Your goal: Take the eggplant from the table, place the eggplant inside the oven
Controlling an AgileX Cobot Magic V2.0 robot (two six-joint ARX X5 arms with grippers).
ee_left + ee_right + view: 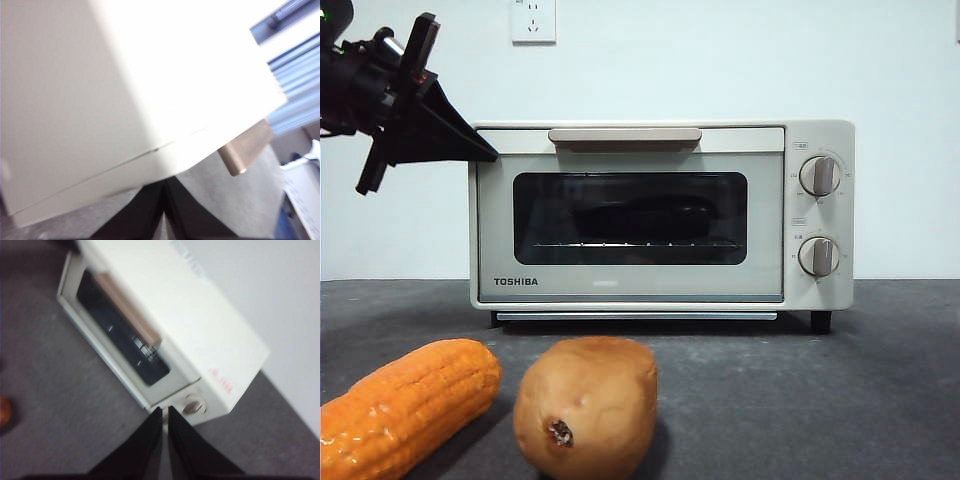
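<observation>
Eggplant [645, 220] sits inside closed oven [620, 290], looks done; left gripper [480, 150] at oven's top corner, right gripper [165, 412] above, both jaws pinched empty.

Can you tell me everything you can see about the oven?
The oven is a cream-white box with TOSHIBA printed low on its door. It has a dark glass window, a beige handle along the top of the door and two round knobs stacked on one side. The door is shut. It stands upright on short black feet on the grey table. A dark long shape, likely the eggplant, lies on the rack inside. The left gripper is at its top corner.
</observation>
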